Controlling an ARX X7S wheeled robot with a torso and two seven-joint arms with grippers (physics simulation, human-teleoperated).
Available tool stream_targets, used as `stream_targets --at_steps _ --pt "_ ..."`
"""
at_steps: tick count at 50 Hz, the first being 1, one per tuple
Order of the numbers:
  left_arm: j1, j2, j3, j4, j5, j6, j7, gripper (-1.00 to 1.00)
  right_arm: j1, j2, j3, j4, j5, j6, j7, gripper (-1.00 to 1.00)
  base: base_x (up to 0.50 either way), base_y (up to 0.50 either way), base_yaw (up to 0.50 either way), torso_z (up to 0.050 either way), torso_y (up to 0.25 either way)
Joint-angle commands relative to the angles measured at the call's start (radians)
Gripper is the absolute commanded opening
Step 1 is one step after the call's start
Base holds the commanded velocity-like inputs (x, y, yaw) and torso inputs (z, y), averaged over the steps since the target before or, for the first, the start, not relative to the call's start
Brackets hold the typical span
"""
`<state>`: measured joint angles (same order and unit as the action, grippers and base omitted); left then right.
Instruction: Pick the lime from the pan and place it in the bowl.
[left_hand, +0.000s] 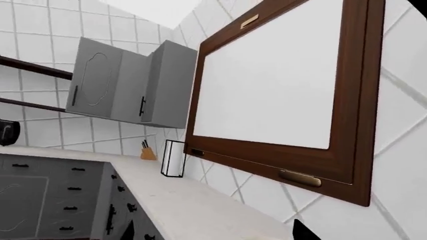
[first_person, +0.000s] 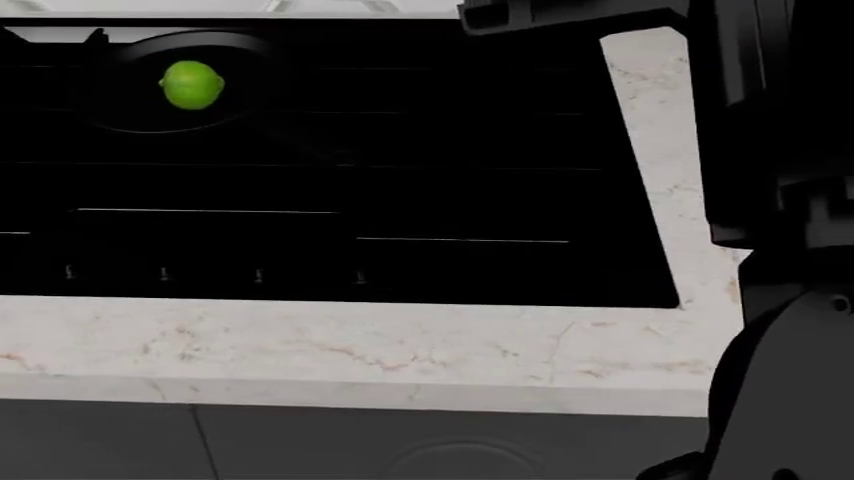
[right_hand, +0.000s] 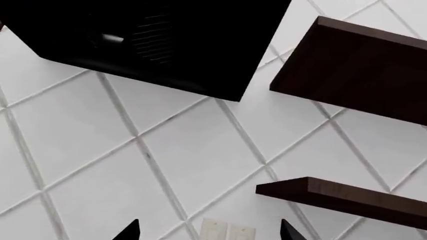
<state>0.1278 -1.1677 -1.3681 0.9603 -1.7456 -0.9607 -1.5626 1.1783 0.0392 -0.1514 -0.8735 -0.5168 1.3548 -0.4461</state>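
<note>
The lime (first_person: 192, 84) is showing as a small, bright green, glossy round fruit, sitting inside the pan (first_person: 238, 43) at the far left of the head view. The pan is lying on the cooktop (first_person: 400, 190) and is almost the same black, its thin rim catching a little light. Nothing is touching the lime. A pale marbled counter (first_person: 347, 345) is running along the near edge of the cooktop and up its right side. The bowl is not appearing in any view.

At the right of the head view, a dark arm (first_person: 781, 150) is rising well clear of the pan.

The left wrist view is facing a tiled wall, with a dark-framed window (left_hand: 280, 85), grey cabinets (left_hand: 127, 82) and a knife block (left_hand: 147, 151) on a counter. Both dark fingertips are showing at the frame edge, wide apart, so the left gripper is open.

The right wrist view is showing white tiles, a black hood (right_hand: 147, 35) and two brown shelves (right_hand: 360, 65). The right gripper (right_hand: 209, 231) is standing wide apart, both fingertips (right_hand: 128, 231) visible with bare wall between them, holding nothing.
</note>
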Motion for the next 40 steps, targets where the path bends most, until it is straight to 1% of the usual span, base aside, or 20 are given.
stream_targets --at_steps 1,4,8,16,25,40 --pt "0.115 -0.014 -0.037 -0.001 0.049 0.093 0.023 1.00 0.006 -0.018 0.011 0.011 0.044 0.015 0.017 1.00 0.00 0.25 0.00 0.000 0.000" --pt "0.115 -0.014 -0.040 0.003 0.046 0.095 0.022 1.00 0.016 -0.011 -0.007 -0.001 0.049 0.040 0.018 1.00 0.00 0.25 0.00 0.000 0.000" --pt "0.114 -0.017 -0.017 0.001 0.059 0.111 0.025 1.00 0.013 -0.012 -0.004 0.003 0.063 0.030 0.027 1.00 0.00 0.24 0.00 0.000 0.000" --pt "0.115 -0.015 -0.039 0.003 0.046 0.101 0.027 1.00 0.016 -0.012 -0.003 0.001 0.087 0.036 0.043 1.00 0.00 0.25 0.00 0.000 0.000" --pt "0.116 -0.007 -0.040 0.006 0.049 0.100 0.031 1.00 0.015 -0.007 -0.003 -0.002 0.109 0.039 0.058 1.00 0.00 0.25 0.00 0.000 0.000" --pt "0.120 -0.019 -0.039 0.001 0.045 0.104 0.026 1.00 0.000 -0.006 0.008 0.009 0.150 0.018 0.082 1.00 0.00 0.25 0.00 0.000 0.000"
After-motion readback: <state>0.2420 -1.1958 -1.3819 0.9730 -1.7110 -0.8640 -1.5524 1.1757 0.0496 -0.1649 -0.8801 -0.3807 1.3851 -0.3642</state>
